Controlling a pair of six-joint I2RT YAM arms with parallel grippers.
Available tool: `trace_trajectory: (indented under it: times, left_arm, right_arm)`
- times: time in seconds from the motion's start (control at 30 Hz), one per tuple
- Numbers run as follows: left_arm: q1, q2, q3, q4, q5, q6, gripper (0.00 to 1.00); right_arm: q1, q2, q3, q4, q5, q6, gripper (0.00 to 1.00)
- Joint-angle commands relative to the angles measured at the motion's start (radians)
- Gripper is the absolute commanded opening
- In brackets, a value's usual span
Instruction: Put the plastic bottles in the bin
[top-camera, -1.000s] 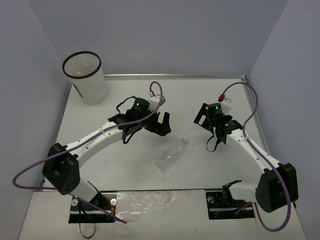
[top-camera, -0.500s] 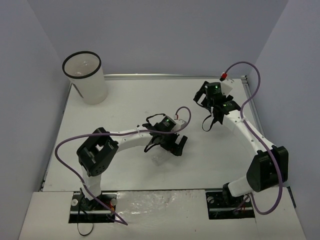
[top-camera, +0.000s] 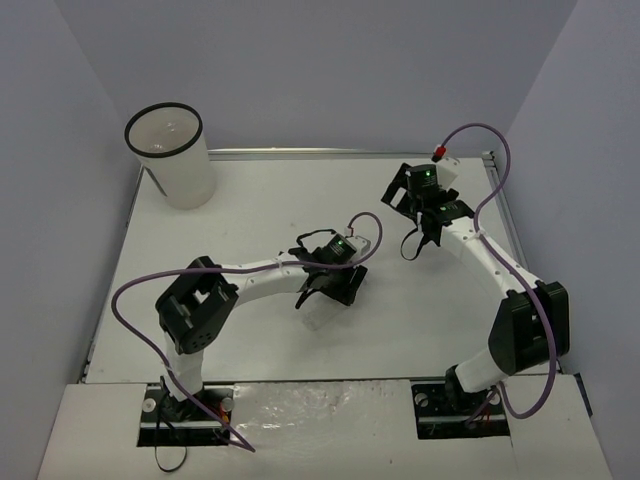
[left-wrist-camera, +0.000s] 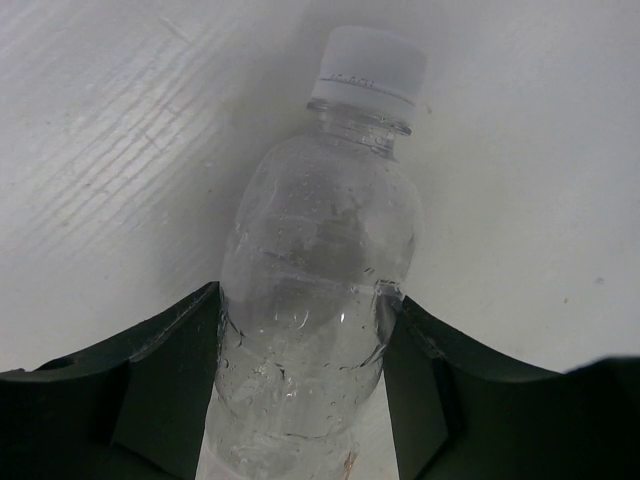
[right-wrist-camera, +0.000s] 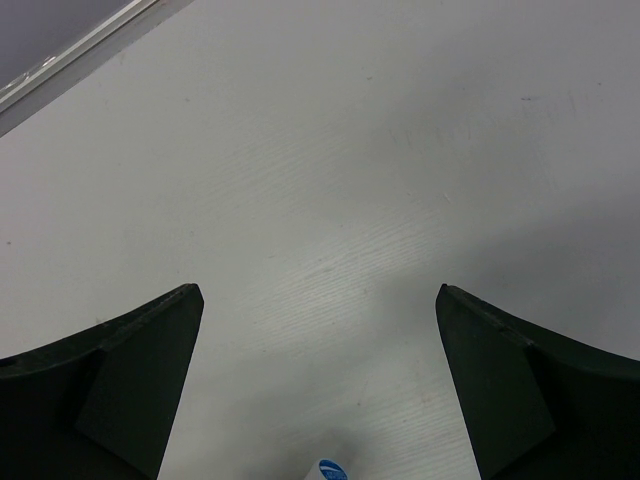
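A plain clear plastic bottle with a white cap lies on the white table, cap pointing away from my left wrist camera. My left gripper is shut on the bottle's body, one black finger pressed to each side. In the top view that left gripper sits low at mid-table and covers the bottle. The bin, white with a black rim, stands at the far left corner. My right gripper is at the far right, open over bare table, with nothing between the fingers in its wrist view.
A small white thing with a blue mark shows at the bottom edge of the right wrist view; I cannot tell what it is. A metal strip edges the table's far side. Purple cables loop over both arms.
My left gripper came down over the bottle from the left and its fingers closed on the body. The right arm swung toward the far right corner and has hardly moved since.
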Motion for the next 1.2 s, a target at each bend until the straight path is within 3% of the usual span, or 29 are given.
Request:
trace_trajectory:
  times: [0.0,0.1,0.23,0.5,0.77,0.93,1.17]
  left_arm:
    - [0.012,-0.114,0.071,-0.037,-0.153,0.008,0.20]
    - [0.071,-0.180,0.122,-0.054,-0.247,0.009,0.17]
    - [0.244,-0.289,0.168,-0.021,-0.274,0.026,0.14]
    - [0.528,-0.417,0.240,0.300,-0.382,0.166,0.18]
    - [0.846,-0.230,0.586,0.436,-0.355,0.137,0.18]
    - [0.940,-0.040,0.714,0.630,-0.394,0.148,0.22]
    - [0.974,0.184,1.001,0.552,-0.477,0.197,0.23]
  right_arm:
    - [-0.004,-0.079,-0.007,0.078,-0.019,-0.022,1.00]
    - [-0.003,-0.112,-0.014,0.087,-0.026,-0.036,1.00]
    - [-0.007,-0.159,-0.058,0.106,-0.006,-0.041,1.00]
    - [-0.045,-0.177,-0.085,0.165,-0.018,-0.066,1.00]
    - [-0.076,-0.152,-0.086,0.222,-0.018,-0.124,1.00]
    - [-0.092,-0.138,-0.079,0.225,0.001,-0.168,1.00]
    - [-0.119,-0.133,-0.080,0.225,0.029,-0.201,1.00]
